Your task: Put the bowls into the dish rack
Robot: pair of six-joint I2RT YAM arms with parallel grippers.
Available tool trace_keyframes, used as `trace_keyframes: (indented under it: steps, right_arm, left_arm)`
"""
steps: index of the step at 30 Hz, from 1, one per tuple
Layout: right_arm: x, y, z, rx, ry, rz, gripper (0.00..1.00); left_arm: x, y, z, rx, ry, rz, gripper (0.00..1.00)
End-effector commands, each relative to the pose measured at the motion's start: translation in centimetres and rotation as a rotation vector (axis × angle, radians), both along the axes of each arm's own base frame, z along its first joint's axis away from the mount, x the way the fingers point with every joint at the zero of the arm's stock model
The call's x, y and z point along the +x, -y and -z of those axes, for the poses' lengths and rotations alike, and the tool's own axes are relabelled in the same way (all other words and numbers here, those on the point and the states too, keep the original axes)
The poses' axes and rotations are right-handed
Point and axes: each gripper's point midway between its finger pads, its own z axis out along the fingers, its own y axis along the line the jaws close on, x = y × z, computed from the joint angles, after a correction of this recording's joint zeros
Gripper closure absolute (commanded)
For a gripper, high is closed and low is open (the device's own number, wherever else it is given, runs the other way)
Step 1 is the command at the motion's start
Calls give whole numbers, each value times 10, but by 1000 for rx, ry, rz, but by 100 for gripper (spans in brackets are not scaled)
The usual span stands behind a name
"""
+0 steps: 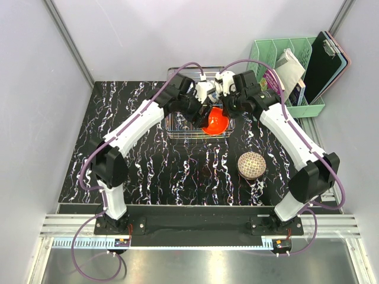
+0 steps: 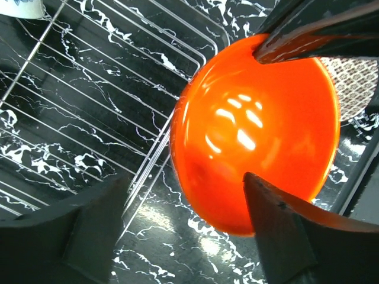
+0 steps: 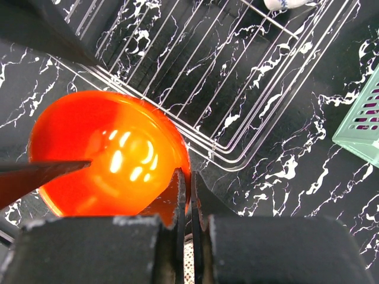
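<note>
here glossy round orange bowl at thin-wire rack corner.

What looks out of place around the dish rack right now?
The orange bowl is over the near right corner of the dish rack, mostly within its outline, pinched by its rim in the right gripper.

Overhead; wrists close, perhaps over bowl

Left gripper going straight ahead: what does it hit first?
Probably the glossy orange-red bowl, right ahead of the left gripper; the silvery wire dish rack lies beyond, depth unclear.
</note>
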Motion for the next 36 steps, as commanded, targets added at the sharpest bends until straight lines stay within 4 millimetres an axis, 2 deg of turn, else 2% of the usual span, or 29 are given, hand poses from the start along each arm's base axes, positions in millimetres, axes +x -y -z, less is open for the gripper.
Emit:
trace_keyframes:
  steps: [1, 2, 5, 11, 17, 21, 22, 25, 26, 32, 36]
  right_arm:
    - [4, -11, -35, 53, 85, 2, 100]
    - [4, -10, -35, 53, 83, 3, 100]
    - [3, -14, -34, 55, 78, -1, 100]
    - [0, -20, -27, 51, 65, -8, 100]
    - [-3, -29, -31, 70, 61, -20, 100]
    - [-7, -39, -33, 100, 41, -39, 100]
    - [-9, -41, -33, 107, 37, -46, 100]
    - [-13, -46, -37, 125, 30, -63, 95]
    - [-14, -48, -39, 131, 28, -71, 89]
    - [-21, -52, -37, 146, 7, -107, 68]
    - [-24, -52, -38, 145, 8, -125, 49]
  left_arm:
    - [10, 7, -15, -11, 64, -17, 31]
    - [10, 8, -14, -11, 64, -15, 40]
    - [11, 9, -14, -5, 68, -20, 55]
    - [9, 11, -10, 1, 64, -15, 69]
    - [9, 10, -7, 17, 70, -16, 83]
    - [8, 9, -7, 23, 75, -13, 100]
    - [8, 9, -6, 25, 73, -13, 100]
    - [7, 7, -3, 33, 71, -14, 100]
    - [7, 6, -4, 33, 73, -15, 100]
    - [7, 3, -5, 42, 86, -20, 100]
    - [7, 1, -7, 49, 98, -28, 100]
